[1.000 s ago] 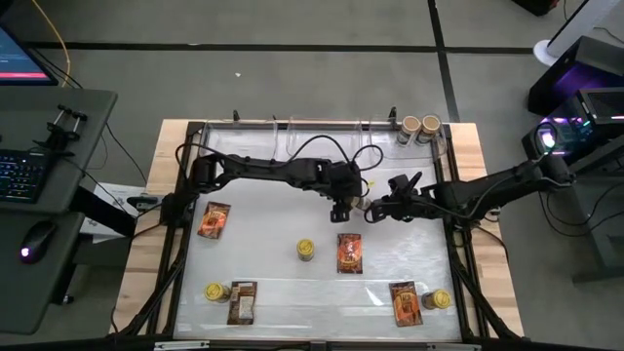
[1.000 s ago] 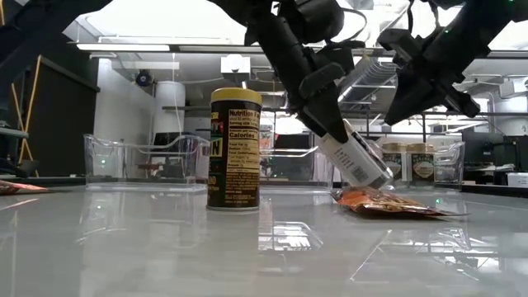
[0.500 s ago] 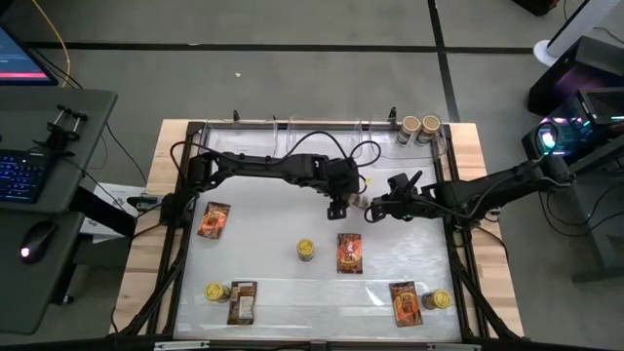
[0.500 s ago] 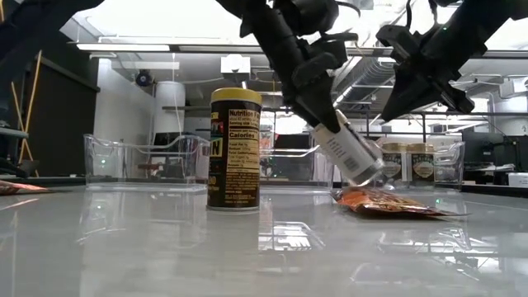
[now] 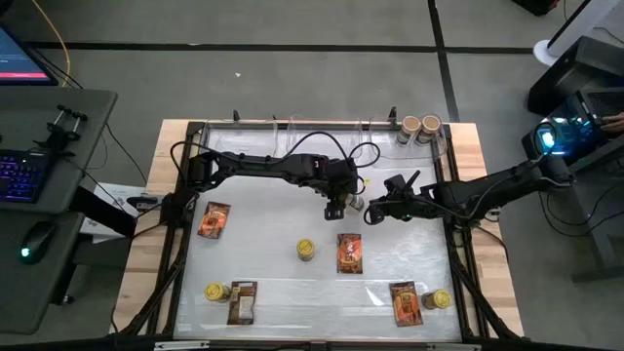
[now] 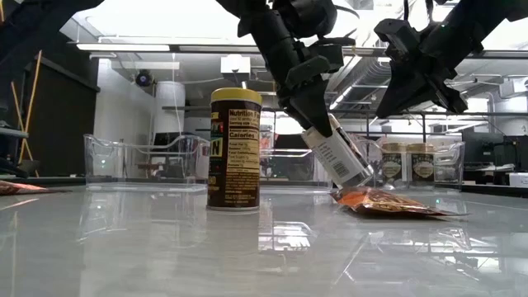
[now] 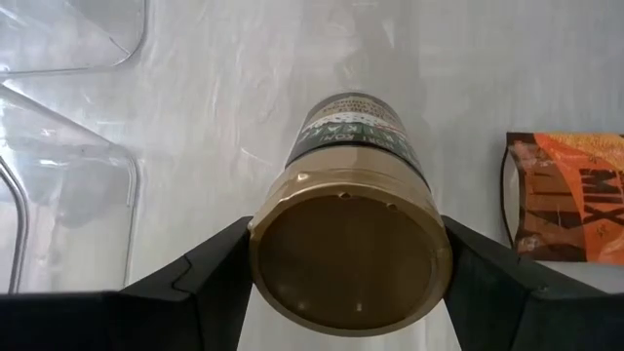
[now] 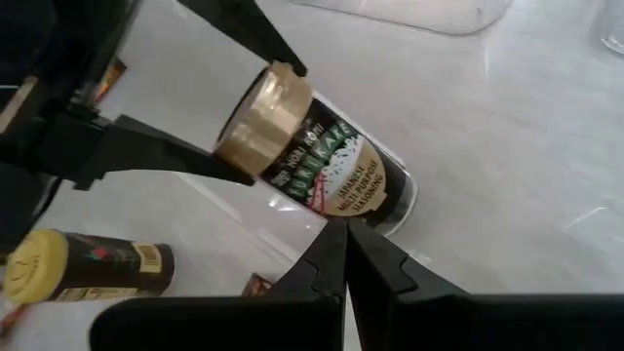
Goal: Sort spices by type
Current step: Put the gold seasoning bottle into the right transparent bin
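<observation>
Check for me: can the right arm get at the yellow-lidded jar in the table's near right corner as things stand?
Probably yes. The right gripper is shut and holds nothing, and bare table lies between it and that yellow-lidded jar; only a packet lies beside it.

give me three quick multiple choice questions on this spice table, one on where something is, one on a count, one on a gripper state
1. Where do the two tan-lidded jars not being handled stand?
A. far right clear bin
B. near left corner
C. table centre

2. How many printed packets lie on the table?
A. two
B. four
C. six

3. What is the left gripper doing?
A. hanging open and empty
B. gripping a tan-lidded jar by its lid
C. pressing a packet flat

Answers:
1 A: the jar pair sits in the clear bin.
2 B: high view shows four, e.g. a packet.
3 B: the left gripper clamps the tilted held jar; the right gripper waits beside it.
</observation>
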{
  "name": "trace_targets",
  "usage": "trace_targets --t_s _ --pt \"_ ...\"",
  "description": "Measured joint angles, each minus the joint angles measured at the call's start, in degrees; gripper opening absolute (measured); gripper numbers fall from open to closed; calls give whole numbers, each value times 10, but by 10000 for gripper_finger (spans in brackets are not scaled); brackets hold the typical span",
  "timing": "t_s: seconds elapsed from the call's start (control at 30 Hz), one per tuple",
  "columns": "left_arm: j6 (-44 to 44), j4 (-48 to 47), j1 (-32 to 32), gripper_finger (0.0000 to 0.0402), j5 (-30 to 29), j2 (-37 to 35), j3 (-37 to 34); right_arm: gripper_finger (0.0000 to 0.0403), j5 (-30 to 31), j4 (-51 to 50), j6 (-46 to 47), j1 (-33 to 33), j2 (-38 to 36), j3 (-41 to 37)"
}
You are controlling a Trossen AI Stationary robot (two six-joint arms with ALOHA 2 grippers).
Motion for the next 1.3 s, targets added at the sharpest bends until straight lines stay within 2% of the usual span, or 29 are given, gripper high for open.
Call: trace_targets --t_s 0.3,0.8,1.1,1.3 --pt "23 26 0 250 -1 0 0 0 -22 36 -26 -20 49 0" --pt "4 21 0 251 -3 0 0 0 -22 40 -75 -46 74 0" --pt "4 20 0 290 -3 0 0 0 -22 69 -80 -46 118 0" --pt "11 22 0 299 -3 0 0 0 -19 103 -90 -46 144 0"
